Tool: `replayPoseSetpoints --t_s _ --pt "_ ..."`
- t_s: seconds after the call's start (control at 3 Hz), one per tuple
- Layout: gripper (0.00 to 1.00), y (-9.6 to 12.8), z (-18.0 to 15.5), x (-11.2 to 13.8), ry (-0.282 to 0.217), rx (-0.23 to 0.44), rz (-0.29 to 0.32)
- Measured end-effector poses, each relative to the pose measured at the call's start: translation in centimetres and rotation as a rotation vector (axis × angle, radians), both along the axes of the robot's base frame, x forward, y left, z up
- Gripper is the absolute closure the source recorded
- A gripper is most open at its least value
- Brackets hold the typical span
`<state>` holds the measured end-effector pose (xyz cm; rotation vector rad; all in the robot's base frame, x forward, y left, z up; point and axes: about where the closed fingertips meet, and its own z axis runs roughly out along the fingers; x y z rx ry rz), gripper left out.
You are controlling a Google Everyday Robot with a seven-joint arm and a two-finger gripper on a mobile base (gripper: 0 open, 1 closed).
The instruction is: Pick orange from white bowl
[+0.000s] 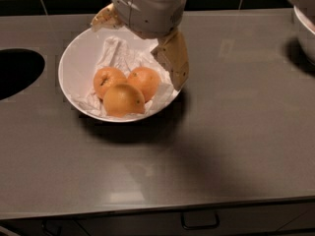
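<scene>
The white bowl (pixel 74 58), lined with crumpled white paper, sits on the grey counter at upper left and holds three oranges. The orange (pixel 108 80) with the dark stem dimple lies at the left of the group. A larger, paler orange (pixel 123 100) lies in front of it and a deeper-orange one (pixel 145 81) to its right. My gripper (pixel 139 52) hangs over the back of the bowl, open and empty. One tan finger (pixel 173 58) reaches down over the right rim and the other finger (pixel 103 16) is at the far left rim. Both are above the fruit.
A dark round opening (pixel 17 73) is cut into the counter at the left edge. Part of another white bowl (pixel 306 31) shows at the upper right. A black tiled wall runs along the back. A drawer handle (pixel 199 222) sits below the counter's front edge.
</scene>
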<state>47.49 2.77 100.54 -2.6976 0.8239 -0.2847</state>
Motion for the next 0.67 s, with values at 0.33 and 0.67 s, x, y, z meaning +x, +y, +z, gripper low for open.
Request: replayPoseSetpoints --t_s 0.33,0.67 --pt "0.00 0.86 -1.56 0.78 0.033 0.000 0.043" --pt "0.00 0.86 -1.57 0.78 0.033 0.000 0.043"
